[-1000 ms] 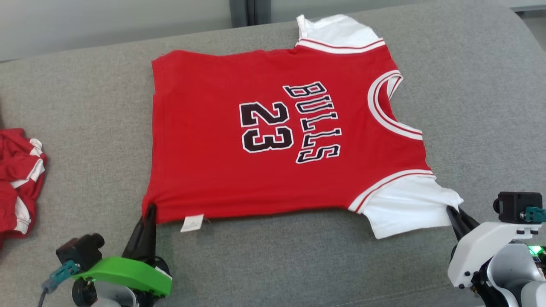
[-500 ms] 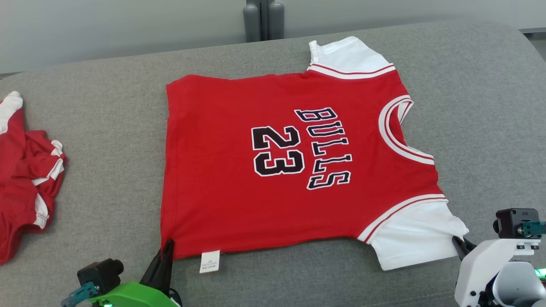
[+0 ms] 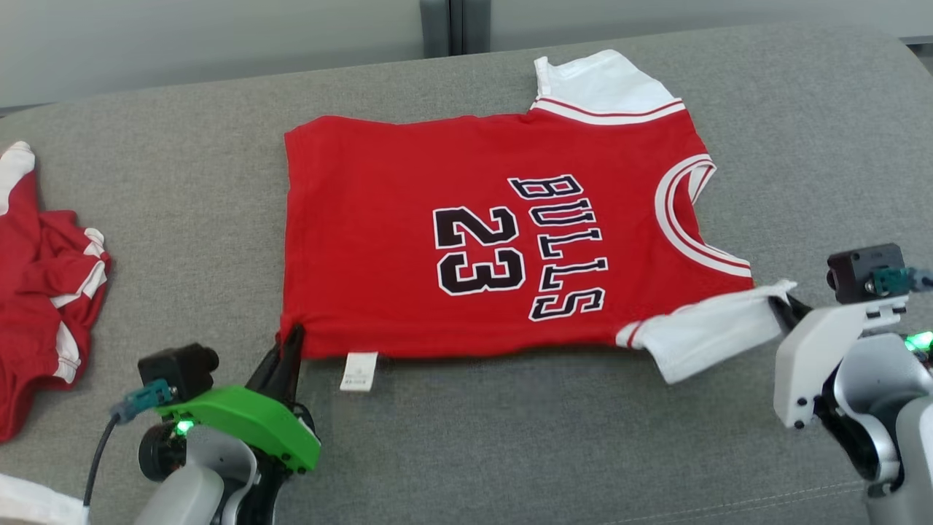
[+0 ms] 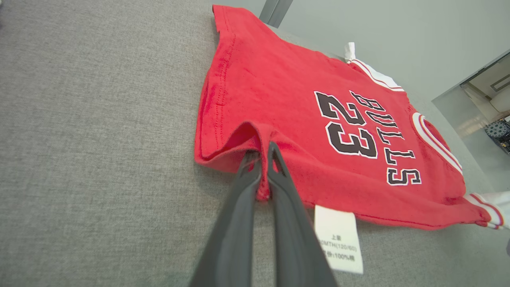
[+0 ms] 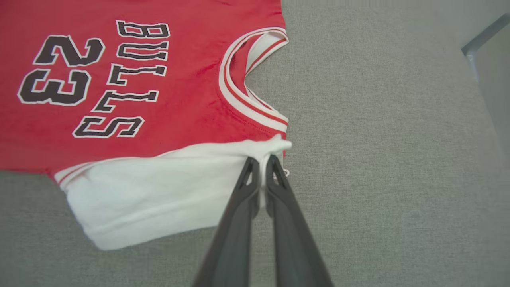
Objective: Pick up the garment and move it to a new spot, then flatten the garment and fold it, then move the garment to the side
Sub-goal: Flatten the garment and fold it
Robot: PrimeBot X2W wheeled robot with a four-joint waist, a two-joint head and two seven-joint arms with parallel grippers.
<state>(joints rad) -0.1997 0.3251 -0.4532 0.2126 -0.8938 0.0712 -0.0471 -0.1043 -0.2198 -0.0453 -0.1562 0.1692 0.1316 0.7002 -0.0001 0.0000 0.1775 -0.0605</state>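
Left jaws are clamped on the jersey (image 3: 401,255) at its hem corner, lower left of the head view; right jaws clamp its white sleeve (image 3: 711,332), at right.

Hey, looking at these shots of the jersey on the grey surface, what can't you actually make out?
Second red garment: head view, cut off by the left edge.
Care label print: head view, too small to read.
Jersey back: every view, hidden under its own front.
Hem pinched in the left pincer: left wrist view, covered by its fingers.
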